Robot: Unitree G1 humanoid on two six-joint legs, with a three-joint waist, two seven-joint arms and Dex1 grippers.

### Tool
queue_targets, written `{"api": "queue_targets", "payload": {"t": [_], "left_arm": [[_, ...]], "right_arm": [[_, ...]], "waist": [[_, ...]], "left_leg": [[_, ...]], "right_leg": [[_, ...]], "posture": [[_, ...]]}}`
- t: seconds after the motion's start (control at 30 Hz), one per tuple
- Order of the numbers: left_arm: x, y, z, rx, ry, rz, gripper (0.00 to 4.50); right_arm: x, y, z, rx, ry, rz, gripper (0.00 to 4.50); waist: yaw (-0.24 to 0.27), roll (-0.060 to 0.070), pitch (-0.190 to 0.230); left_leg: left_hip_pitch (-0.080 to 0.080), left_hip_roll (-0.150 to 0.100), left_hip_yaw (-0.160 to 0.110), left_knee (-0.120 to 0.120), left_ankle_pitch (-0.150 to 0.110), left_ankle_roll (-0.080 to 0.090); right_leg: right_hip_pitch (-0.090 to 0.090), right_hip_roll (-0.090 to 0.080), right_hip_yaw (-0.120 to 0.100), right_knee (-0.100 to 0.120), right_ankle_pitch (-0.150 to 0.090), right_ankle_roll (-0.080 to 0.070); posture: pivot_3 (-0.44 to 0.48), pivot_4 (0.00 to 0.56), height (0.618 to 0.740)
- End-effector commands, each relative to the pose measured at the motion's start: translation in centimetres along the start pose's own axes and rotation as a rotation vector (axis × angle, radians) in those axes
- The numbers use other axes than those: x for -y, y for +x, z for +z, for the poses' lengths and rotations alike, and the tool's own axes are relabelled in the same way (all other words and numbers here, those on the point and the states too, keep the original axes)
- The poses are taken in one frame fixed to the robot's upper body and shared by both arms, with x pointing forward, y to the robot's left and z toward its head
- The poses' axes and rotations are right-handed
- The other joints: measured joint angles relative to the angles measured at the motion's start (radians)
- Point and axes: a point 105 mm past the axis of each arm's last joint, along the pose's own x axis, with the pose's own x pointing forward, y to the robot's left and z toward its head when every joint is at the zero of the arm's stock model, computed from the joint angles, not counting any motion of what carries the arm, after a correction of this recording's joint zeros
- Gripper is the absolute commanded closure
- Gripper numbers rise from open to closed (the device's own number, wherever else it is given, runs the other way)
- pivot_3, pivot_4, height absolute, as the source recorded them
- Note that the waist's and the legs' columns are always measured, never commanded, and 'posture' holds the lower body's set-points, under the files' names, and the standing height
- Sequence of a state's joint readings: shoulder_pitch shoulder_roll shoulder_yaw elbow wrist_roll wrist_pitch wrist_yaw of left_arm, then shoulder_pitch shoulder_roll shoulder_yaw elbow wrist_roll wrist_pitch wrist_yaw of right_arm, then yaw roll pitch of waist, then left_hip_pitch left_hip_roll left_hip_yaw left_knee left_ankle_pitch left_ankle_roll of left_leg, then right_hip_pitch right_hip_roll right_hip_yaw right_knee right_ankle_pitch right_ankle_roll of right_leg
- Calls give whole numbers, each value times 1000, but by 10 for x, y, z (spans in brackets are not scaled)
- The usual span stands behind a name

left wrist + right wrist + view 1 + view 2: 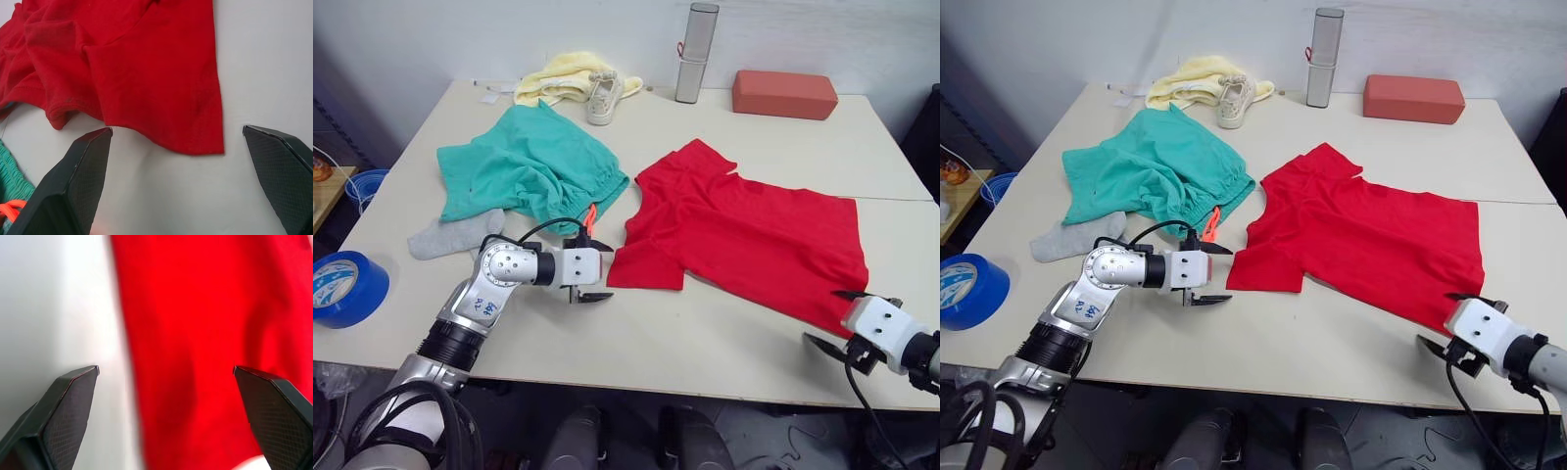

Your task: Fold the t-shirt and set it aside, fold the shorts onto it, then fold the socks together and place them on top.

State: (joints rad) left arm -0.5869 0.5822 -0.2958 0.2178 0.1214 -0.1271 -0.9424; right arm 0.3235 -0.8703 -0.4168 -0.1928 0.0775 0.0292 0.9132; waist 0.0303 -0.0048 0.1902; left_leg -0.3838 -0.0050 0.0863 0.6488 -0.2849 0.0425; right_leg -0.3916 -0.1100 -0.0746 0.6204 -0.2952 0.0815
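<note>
The t-shirt (744,235) lies spread, unfolded, on the table (705,343), in its right half, with one sleeve toward the far edge and the hem toward the near right corner. The shorts (529,171) lie crumpled in the left half, just beside the t-shirt's left sleeve, with the orange drawstring (590,215) trailing from the waistband toward the near edge. One of the socks (450,235) projects from under the shorts toward the left edge; whether the second sock lies with it cannot be told.

The left gripper (594,271) hovers near the table surface just beside the t-shirt's near left corner, fingers (83,171) spread wide and holding nothing; in the left wrist view the shirt's corner lies between and beyond the fingertips. The right gripper (837,318) sits at the near right corner, beside the shirt's hem, likewise wide open and empty.

Along the far edge stand a pale yellow cloth (563,76), an off-white sneaker (604,98), a grey upright case (696,54) and a red block (784,94). A blue tape roll (342,287) lies on the table's left side.
</note>
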Motion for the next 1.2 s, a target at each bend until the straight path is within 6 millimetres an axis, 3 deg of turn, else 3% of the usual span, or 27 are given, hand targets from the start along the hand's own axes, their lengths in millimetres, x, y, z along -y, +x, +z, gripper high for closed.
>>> {"api": "queue_targets", "payload": {"t": [0.03,0.13,0.33,0.43,0.6,0.8,1.0,1.1,1.2], "left_arm": [[18,7,-24,-95,-51,-71,15],[18,11,-28,-98,-66,-61,15],[25,25,-33,-82,-126,-73,1809],[29,28,-38,-91,-152,-91,2813],[34,24,-40,-75,-202,-103,4404],[43,17,-30,4,-297,-131,4500],[53,-2,-2,110,-356,-186,4500],[69,-26,5,113,-357,-238,4500],[84,-41,10,97,-354,-266,4500]], "right_arm": [[12,-5,-2,-33,-20,-36,0],[19,0,-15,-75,-29,-46,0],[25,15,-25,-80,-30,-25,0],[28,22,-21,-52,-29,-32,681],[26,25,-18,-19,-20,-23,2333],[26,22,-16,16,-17,-15,4479],[17,15,-4,93,-24,68,4479],[-4,1,8,188,-5,219,4479],[-19,-13,-2,155,10,310,4479]], "waist": [[-2,-1,-1],[-3,-1,-3],[-2,-5,-9],[-4,-8,-14],[-5,-6,-15],[-13,-4,-15],[-26,-3,-14],[-33,-2,-13],[-31,0,-11]], "left_leg": [[0,0,0,0,0,0],[1,0,0,0,0,0],[14,0,-2,-2,-5,-2],[14,0,-2,-1,-5,-2],[14,0,-2,-2,-5,-2],[13,0,-2,-3,-6,-3],[13,1,-2,-4,-8,-3],[12,1,-2,-5,-11,-4],[12,1,-2,-5,-13,-3]], "right_leg": [[0,0,0,0,0,0],[2,0,0,0,1,1],[17,0,-1,-6,0,1],[17,-1,-1,-7,1,2],[17,-2,-1,-8,1,2],[15,-2,-1,-8,0,1],[14,-2,-1,-9,-3,2],[14,-2,-1,-11,-3,2],[14,-2,-1,-12,-4,2]], "posture": [[0,150,740],[0,150,740],[0,150,740],[0,150,740],[0,150,740],[0,150,740],[0,150,740],[0,150,740],[0,150,740]]}}
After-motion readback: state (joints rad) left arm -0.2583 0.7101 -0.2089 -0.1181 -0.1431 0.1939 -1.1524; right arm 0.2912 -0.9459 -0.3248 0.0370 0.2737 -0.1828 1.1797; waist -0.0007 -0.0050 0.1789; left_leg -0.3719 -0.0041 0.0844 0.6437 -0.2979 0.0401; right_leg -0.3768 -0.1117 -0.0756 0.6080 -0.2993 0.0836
